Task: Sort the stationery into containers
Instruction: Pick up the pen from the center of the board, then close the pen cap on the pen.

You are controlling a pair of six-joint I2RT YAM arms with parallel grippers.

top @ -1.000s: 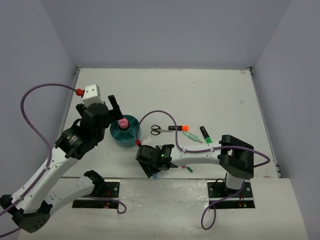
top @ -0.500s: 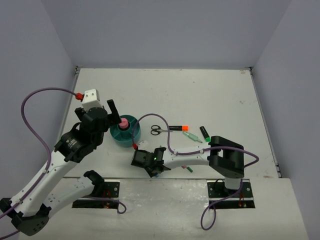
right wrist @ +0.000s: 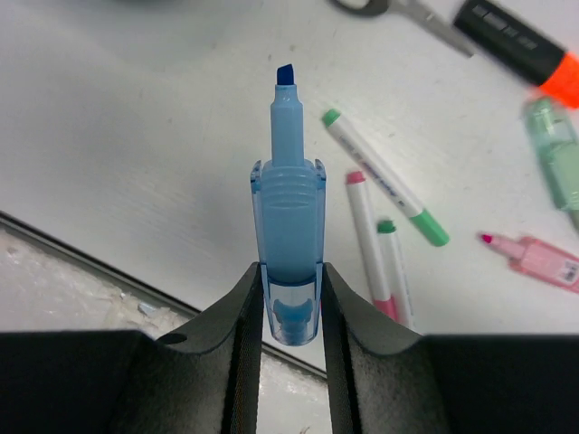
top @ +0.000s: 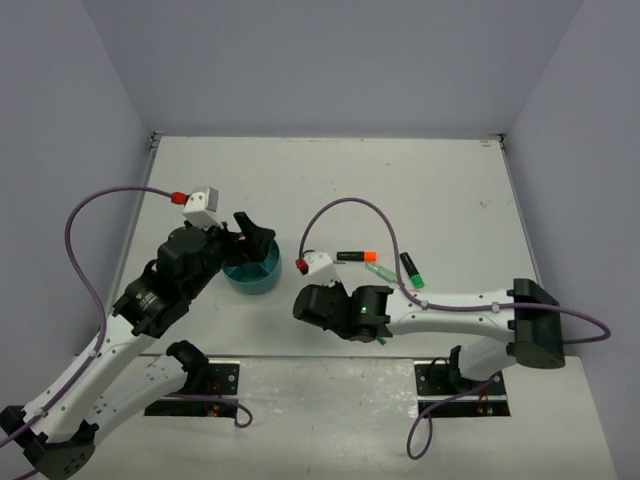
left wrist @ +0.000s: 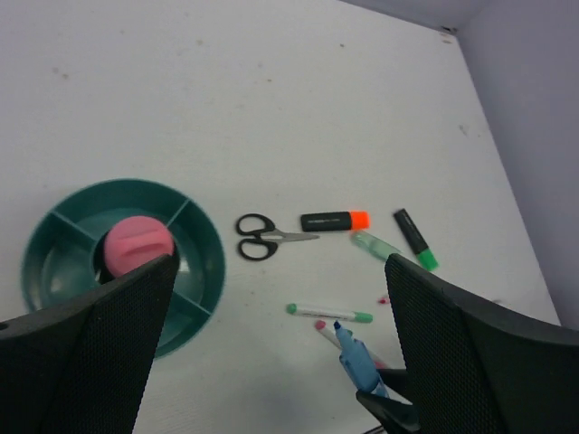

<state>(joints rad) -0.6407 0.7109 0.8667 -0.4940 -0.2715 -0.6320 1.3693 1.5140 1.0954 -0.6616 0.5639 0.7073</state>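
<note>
1. Stationery lies loose on the surface (top: 440, 200) to the right of the teal organizer (left wrist: 210, 262): scissors (left wrist: 262, 242), orange-capped highlighter (left wrist: 333, 220), green-capped highlighter (left wrist: 413, 240) and thin white pens (left wrist: 330, 313). The pink tube (left wrist: 137, 244) stands in the organizer's middle compartment.
2. The light-blue pen (right wrist: 291, 217) is pinched at its rear end by the right pincer (right wrist: 289, 276). The jaws are narrowed onto the barrel and the tip points straight ahead, probably so the left pincer can take it by the tip end.
3. The pen appears lifted off the surface above the white pens, apart from the organizer.
4. The right arm stretches low from its base leftward along the near edge.
5. The left pincer (top: 252, 230) hovers over the organizer on a bent arm, spread wide and empty.
</note>
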